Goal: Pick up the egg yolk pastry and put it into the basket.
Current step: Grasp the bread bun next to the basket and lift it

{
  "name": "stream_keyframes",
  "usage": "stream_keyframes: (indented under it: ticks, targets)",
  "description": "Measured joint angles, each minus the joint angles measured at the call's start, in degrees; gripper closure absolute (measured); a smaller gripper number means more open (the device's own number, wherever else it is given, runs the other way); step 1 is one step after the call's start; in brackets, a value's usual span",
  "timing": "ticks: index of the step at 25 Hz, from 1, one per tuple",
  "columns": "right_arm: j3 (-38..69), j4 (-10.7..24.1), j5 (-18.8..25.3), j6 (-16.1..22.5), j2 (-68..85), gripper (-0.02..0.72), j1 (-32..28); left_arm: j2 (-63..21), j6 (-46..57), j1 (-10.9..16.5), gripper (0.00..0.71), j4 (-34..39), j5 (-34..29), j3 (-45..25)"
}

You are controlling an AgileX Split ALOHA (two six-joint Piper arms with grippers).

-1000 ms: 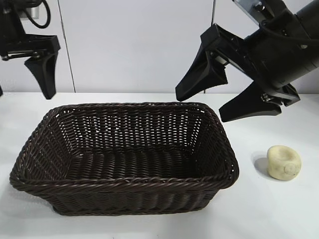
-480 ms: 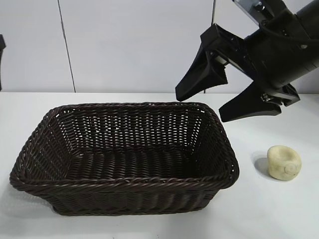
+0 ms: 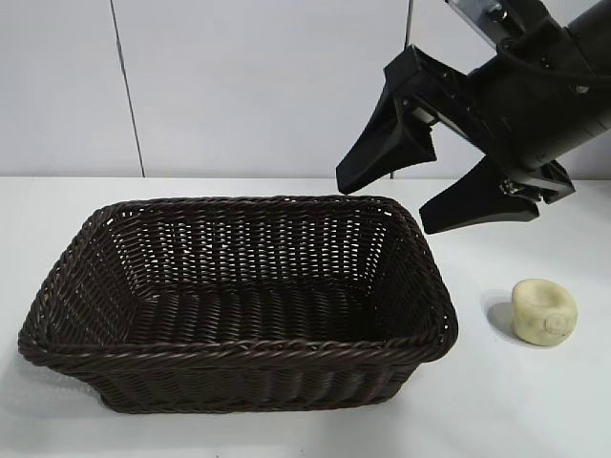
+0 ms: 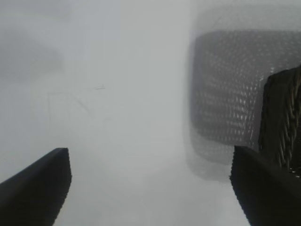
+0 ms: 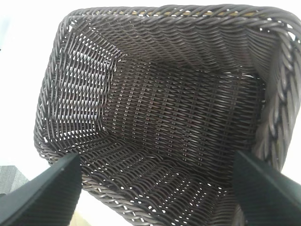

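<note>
- Right gripper: jaws spread wide, nothing between them; hangs in the air above the far right corner of the basket, its wrist camera looking down into the bare woven interior.
- Left gripper: out of the exterior view; its own camera shows both fingers set far apart over the white table, a piece of braided rim just beside one finger. Idle, holding nothing.
- Basket: dark wicker, rectangular, sloping sides, nothing inside.
- Egg yolk pastry: pale, rounded, dimple facing forward, on the table to the right of the basket, apart from its rim, below and to the right of the right gripper.
- Risk, judged: the pastry looks soft and round, so an off-centre closure could roll it aside, and a hard one could dent it; a low carry could clip the rim.
</note>
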State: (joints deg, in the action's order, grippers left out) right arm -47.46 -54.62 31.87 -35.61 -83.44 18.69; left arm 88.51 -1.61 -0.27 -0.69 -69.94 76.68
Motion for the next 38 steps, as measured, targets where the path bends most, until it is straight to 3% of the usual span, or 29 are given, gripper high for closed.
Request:
stream_keyframes:
  ticks: [23,30,38]
  targets:
    - [0.00,0.00,0.00,0.00,0.00,0.080,0.00,-61.25,-0.19,0.00,0.046,0.17,-1.22,-40.98]
    - [0.00,-0.06,0.00,0.00,0.00,0.080,0.00,-72.45,-0.19,0.00,0.046,0.23,-0.06,-46.59]
    - [0.00,-0.07,0.00,0.00,0.00,0.080,0.00,-75.44,-0.19,0.00,0.046,-0.20,3.78,-47.89]
